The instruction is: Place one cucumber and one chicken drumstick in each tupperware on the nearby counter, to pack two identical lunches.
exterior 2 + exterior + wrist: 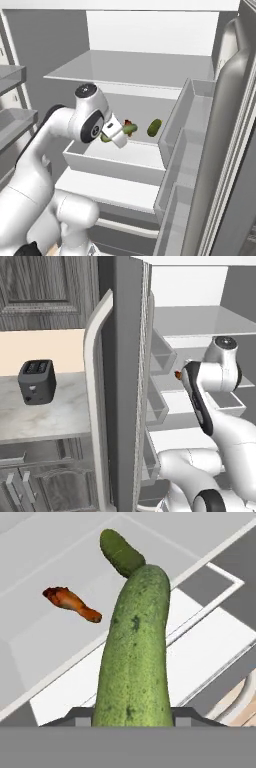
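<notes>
Fridge shelves (pixel 135 67) surround the end effector (pixel 132 714) gripping a cucumber (pixel 135 657); withdraw carefully past the door, then swing toward the worktop (pixel 45 416).

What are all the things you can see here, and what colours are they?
cucumber in the gripper: one, bumpy green, held lengthwise between the fingers.
second cucumber: one, green, lying on the fridge shelf.
chicken drumstick: one, orange-brown, on the same shelf, apart from the cucumbers.
fridge shelves: several, pale grey and white, inside the open fridge.
fridge doors: two, grey, open, with empty bins on their inner sides.
toaster: one, black, on the counter.
counter: one, pale grey marbled top over dark cabinets, left of the fridge.
gripper: one, dark fingers on a white arm, shut on the cucumber.
</notes>
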Controlling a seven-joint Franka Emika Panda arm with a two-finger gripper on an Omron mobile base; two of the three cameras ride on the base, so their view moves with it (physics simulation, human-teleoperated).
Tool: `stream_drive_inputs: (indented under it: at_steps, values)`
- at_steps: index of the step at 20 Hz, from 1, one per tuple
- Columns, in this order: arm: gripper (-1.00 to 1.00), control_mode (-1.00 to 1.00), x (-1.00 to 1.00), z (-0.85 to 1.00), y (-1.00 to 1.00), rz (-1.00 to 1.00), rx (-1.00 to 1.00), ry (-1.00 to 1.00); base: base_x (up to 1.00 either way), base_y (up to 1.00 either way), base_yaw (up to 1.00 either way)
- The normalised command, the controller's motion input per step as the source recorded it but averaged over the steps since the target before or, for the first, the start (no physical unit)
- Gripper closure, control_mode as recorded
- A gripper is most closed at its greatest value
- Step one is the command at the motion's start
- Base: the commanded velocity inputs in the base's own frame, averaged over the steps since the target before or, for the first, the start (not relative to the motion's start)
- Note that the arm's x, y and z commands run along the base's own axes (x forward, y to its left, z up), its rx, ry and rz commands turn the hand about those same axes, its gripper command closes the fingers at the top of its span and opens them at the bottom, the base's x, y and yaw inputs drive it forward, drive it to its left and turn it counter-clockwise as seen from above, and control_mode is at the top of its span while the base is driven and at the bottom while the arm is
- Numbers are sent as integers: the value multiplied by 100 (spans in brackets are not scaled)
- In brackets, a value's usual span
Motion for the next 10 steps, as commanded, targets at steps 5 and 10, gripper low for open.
stream_drive_inputs:
  at_steps: [5,10]
  values:
    - [100,-100,-100,0,-9,6,-9,-41,0,0,0]
    - [100,100,-40,0,0,2,0,-11,-60,0,5]
